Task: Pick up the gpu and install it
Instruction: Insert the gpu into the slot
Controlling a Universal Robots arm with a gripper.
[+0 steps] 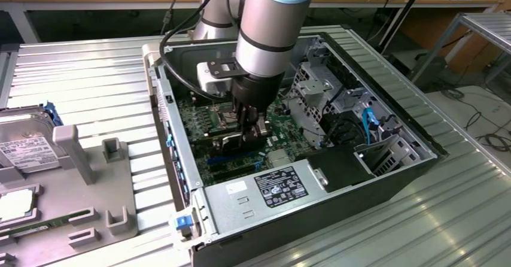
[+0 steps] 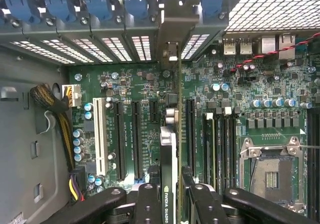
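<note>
The gpu is seen edge-on, a thin dark card with a green-and-white maker's label near the fingers. My gripper is shut on it, black fingers pressing both faces. The card stands upright over the green motherboard, between long black expansion slots. Its metal end bracket reaches the slotted rear wall of the case. In the exterior view the gripper hangs straight down inside the open computer case, with the gpu low over the board.
A power supply and drive cage crowd the case, with blue cables nearby. A CPU socket, white slot and cable bundle surround the card. Outside on the exterior view's left lie a hard drive and a grey fixture.
</note>
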